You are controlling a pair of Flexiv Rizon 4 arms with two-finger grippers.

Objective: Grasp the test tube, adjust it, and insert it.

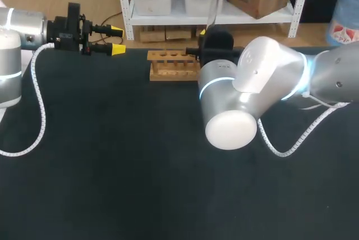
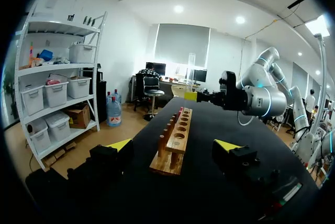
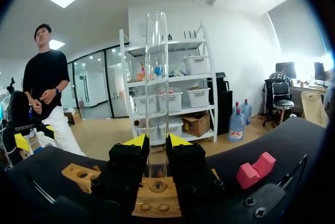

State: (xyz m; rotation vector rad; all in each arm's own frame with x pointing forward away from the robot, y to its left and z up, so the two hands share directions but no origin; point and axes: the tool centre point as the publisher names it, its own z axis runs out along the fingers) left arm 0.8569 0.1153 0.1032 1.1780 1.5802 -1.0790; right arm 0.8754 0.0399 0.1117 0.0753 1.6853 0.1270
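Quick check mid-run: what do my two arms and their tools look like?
The left arm and right arm are silver-grey rounded tubes with glowing pale-blue joint rings; a white coiled cable trails along each. The left tool and right tool are black, blocky, with two fingers ending in bright yellow wedge tips.
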